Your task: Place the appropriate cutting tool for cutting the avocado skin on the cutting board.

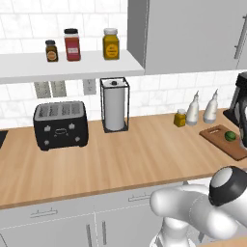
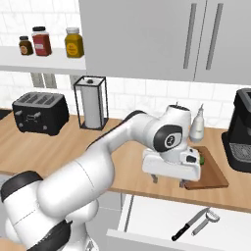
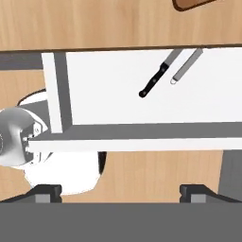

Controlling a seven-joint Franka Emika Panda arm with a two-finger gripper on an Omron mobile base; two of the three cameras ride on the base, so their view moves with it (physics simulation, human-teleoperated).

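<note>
A reddish-brown cutting board lies on the light wooden counter at the right, with a small dark-green avocado on it. In the right base view the board sits just right of my gripper, which hangs open over the counter's front edge with nothing between its fingers. Below it an open white drawer holds a black-handled knife and a grey peeler side by side. The hand view looks down on the knife, the peeler and a corner of the board, past my open gripper.
A black toaster and a paper towel holder stand at the back left. Two white bottles and a small yellow jar are behind the board. A black coffee machine stands at the far right. Spice jars line the shelf.
</note>
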